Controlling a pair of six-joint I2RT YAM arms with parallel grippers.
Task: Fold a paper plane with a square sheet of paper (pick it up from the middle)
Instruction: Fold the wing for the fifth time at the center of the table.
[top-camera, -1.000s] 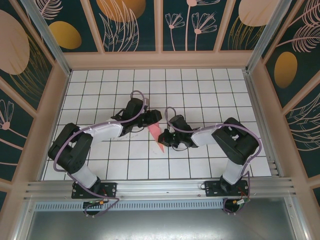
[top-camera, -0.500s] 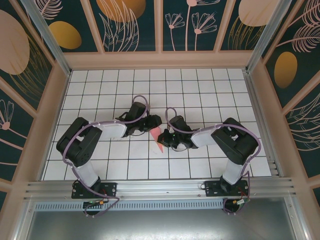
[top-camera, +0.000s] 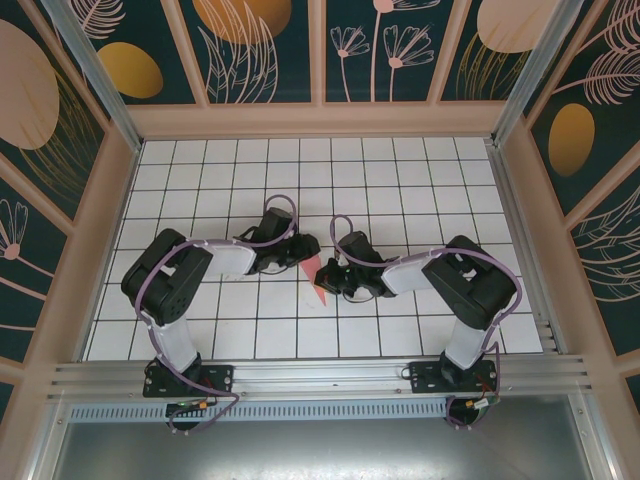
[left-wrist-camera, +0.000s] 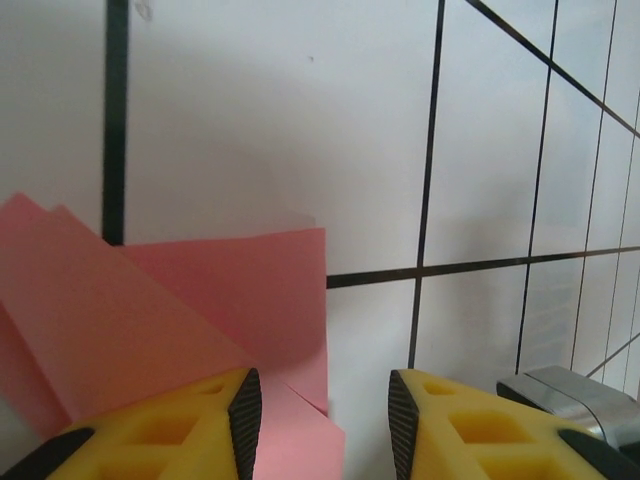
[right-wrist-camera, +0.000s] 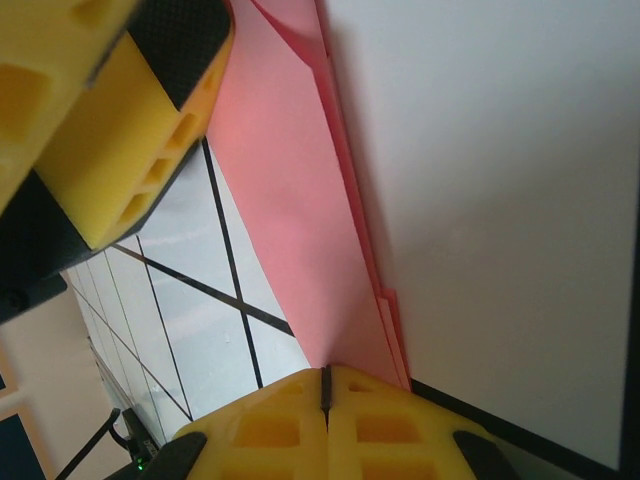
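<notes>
The salmon-pink sheet of paper lies at mid-table, folded into a narrow pointed paper plane shape. My right gripper is shut on its edge, and the layered folds run away from the fingertips. My left gripper is open low over the table, with a folded flap lying under its left finger and reaching partway into the gap. From above, the left gripper covers the paper's far end, while the right gripper sits against its right side. One left finger appears in the right wrist view.
The white gridded table spreads all round the two arms. Patterned walls and a metal frame enclose it. The rail carrying both bases runs along the near edge.
The left arm has swung in, its gripper sliding down over the paper's far end and hiding more of it. Its jaws have narrowed a little. The right gripper has kept its hold.
</notes>
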